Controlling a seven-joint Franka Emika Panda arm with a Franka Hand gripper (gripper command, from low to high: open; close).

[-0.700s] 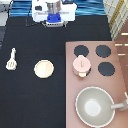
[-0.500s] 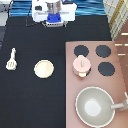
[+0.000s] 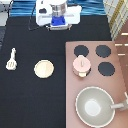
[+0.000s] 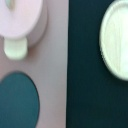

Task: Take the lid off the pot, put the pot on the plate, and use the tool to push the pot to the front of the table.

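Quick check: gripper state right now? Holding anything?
Gripper: up at the exterior view's top, above the table, apart from the pot; it is open. Lid on pot.

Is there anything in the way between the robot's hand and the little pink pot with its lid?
Nothing visible is. The gripper hangs at the exterior view's top; the pot, lid on, sits on the stove below it, with only bare table and stove between. The plate lies apart, leftward.

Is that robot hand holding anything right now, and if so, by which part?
Nothing is held. The end effector hangs at the exterior view's top, well away from the pot, which sits on the stove with its lid on.
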